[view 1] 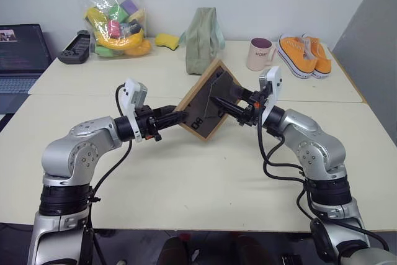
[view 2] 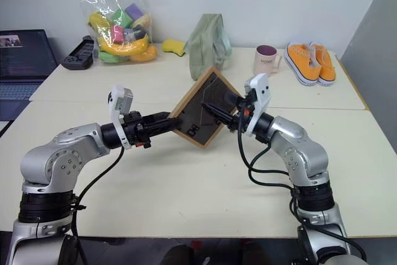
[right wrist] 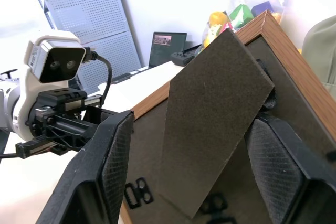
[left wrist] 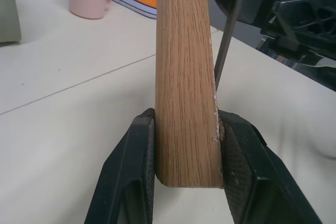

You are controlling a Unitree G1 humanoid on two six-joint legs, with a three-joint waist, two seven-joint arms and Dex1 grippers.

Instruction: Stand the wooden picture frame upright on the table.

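- Here, from the left eye, my left gripper pinches the frame by its corner at nine o'clock and holds it tilted like a diamond above the table, back towards me. My right gripper reaches in from three o'clock, the nearer one to the stand.
- From the right eye, the same: the frame hangs between my two hands, one diagonal running hand to hand, clear of the table.
- At the left wrist, my two pads are clamped on the frame's wooden edge, one on each face.
- At the right wrist, my fingers are spread wide, one on each side of the stand's dark flap, gripping nothing. The flap lies dead ahead, its long axis running up towards one o'clock, so I judge closing on it comes next.
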